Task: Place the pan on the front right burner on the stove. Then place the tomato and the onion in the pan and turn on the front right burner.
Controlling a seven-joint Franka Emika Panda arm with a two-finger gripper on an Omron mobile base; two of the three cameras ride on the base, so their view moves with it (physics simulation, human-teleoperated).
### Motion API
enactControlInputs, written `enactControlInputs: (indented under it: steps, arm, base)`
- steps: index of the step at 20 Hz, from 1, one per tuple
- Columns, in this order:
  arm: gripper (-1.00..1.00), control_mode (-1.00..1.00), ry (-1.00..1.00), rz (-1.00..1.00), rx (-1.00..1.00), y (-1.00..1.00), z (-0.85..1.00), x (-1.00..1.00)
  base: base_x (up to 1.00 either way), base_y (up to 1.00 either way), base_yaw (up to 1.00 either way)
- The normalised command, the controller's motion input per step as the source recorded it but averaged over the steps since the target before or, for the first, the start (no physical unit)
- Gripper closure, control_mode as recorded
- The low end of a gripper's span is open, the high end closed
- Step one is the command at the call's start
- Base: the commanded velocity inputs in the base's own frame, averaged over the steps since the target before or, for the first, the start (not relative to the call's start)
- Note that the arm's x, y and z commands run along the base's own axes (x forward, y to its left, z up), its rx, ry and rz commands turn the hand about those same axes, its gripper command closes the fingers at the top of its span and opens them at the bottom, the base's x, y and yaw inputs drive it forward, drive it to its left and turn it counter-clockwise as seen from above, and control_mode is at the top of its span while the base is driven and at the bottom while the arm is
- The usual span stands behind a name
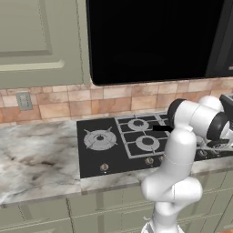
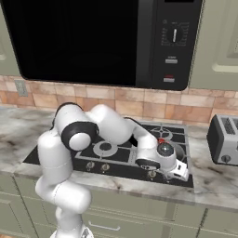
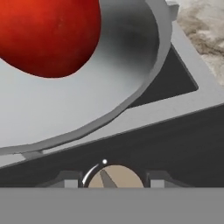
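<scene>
A marble counter (image 1: 36,159) runs along a wall of tan tiles (image 1: 59,102), with pale green cabinets (image 1: 32,41) above and below. A black microwave (image 1: 154,38) hangs over the black stove (image 1: 91,159) set in the counter.

In the left base view, the stove shows a star-shaped burner (image 1: 100,139) at 9 o'clock of two round rings under a grey grate (image 1: 132,134), with small knobs (image 1: 104,167) along its near edge. A wall outlet (image 1: 23,100) sits at 10 o'clock of the stove. The arm (image 1: 175,177) covers the stove's right side.

The right base view adds the microwave's control panel (image 2: 172,42) and a grey toaster (image 2: 223,139) on the counter, at 3 o'clock of the stove and apart from it. Here the arm bends low over the stove's front right corner, and the gripper (image 2: 179,171) hangs at the near edge by the knobs. A bit of red peeps out at 12 o'clock of the hand.

The hand view brings the close detail. The pan (image 3: 127,48) sits on the grate over the stove's black glass, counter showing at 1 o'clock. The tomato (image 3: 48,35) lies inside the pan, at 11 o'clock. At 6 o'clock, a round knob (image 3: 124,178) sits between the fingertips (image 3: 69,180), one on either side, just beside it. I cannot tell whether the jaws press on the knob or stand a little off it.
</scene>
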Motion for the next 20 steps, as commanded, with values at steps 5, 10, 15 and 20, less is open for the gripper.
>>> enactControlInputs:
  steps: [5,10,15,20]
  arm:
    - [1.00,-1.00,0.04,0.26,-0.13,0.00,-0.23,0.14]
    - [1.00,-1.00,0.06,0.43,-0.15,0.00,-0.51,0.32]
    - [1.00,-1.00,0.05,0.44,-0.17,0.00,-0.56,0.21]
    - [1.00,-1.00,0.10,0.42,-0.19,0.00,-0.45,0.02]
  base:
    - [0.00,0.00,0.00]
    - [0.00,0.00,0.00]
    - [0.00,0.00,0.00]
    - [0.00,0.00,0.00]
